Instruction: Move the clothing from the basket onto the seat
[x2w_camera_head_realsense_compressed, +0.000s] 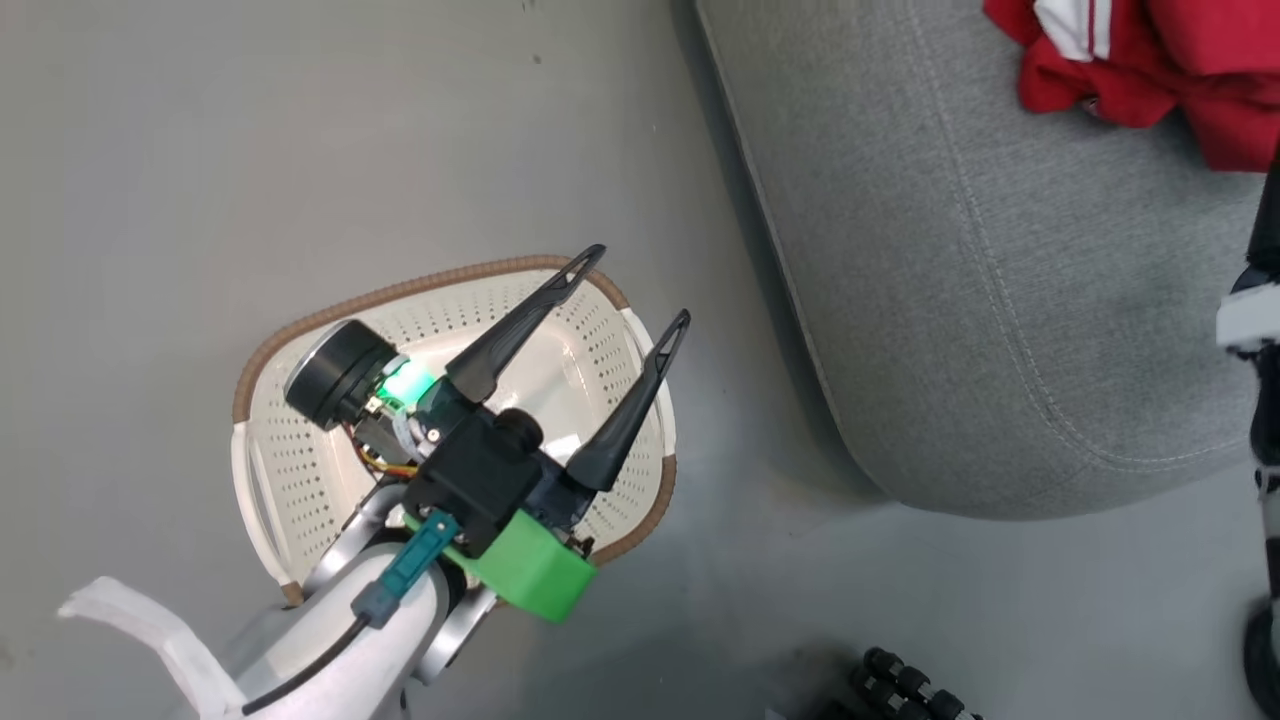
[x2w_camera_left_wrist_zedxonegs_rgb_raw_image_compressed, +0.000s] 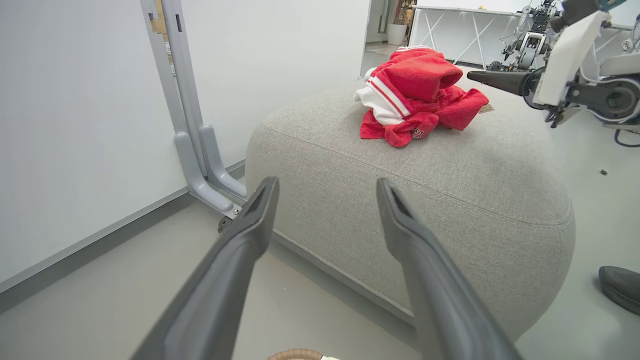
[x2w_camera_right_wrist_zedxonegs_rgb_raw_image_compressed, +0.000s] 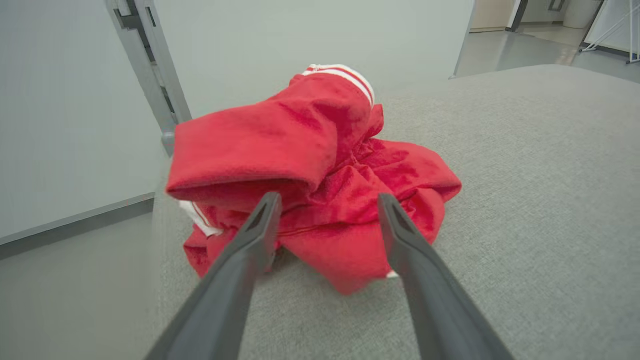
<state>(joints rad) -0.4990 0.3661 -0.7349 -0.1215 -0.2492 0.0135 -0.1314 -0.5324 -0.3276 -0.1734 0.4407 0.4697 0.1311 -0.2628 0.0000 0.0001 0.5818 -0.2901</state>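
Our right gripper (x2w_camera_right_wrist_zedxonegs_rgb_raw_image_compressed: 328, 197) stands with its fingers spread wide and nothing pinched between them. The clothing (x2w_camera_right_wrist_zedxonegs_rgb_raw_image_compressed: 310, 165) lies straight ahead of its fingertips in a crumpled red heap. The nearest folds show in the gap between the two tips and just beyond them, but we cannot tell whether the tips touch the cloth. The side of the heap farthest from this gripper is edged with white stripes. The heap rests on the seat (x2w_camera_right_wrist_zedxonegs_rgb_raw_image_compressed: 525, 175), whose grey fabric runs beneath the gripper and away to its right.

Our left gripper (x2w_camera_head_realsense_compressed: 640, 283) is also wide open and empty. It hangs over the basket (x2w_camera_head_realsense_compressed: 290, 470), with its fingers pointing across the far rim toward the seat. From this gripper the clothing is well ahead and a little to the right, up on the seat's top and well apart from the fingertips. In the left wrist view, one dark finger of the right gripper points at the heap from the right, close beside it.
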